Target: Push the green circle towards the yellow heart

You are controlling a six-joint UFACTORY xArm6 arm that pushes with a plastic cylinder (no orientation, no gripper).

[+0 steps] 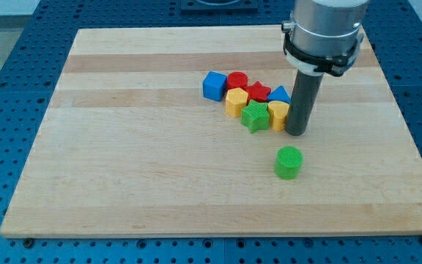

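The green circle (pixel 289 162) is a short green cylinder standing alone on the wooden board, below the cluster of blocks. The yellow heart (pixel 278 114) sits at the right end of the cluster, just above and slightly left of the green circle. My tip (pixel 296 133) rests on the board right beside the yellow heart's right side, above the green circle with a small gap between them. The rod hides part of the cluster's right edge.
The cluster also holds a blue cube (pixel 213 86), a red cylinder (pixel 237 80), a red star (pixel 258 92), a blue triangle (pixel 278 94), a yellow hexagon (pixel 236 102) and a green star (pixel 254 116). The wooden board (pixel 123 161) lies on a blue perforated table.
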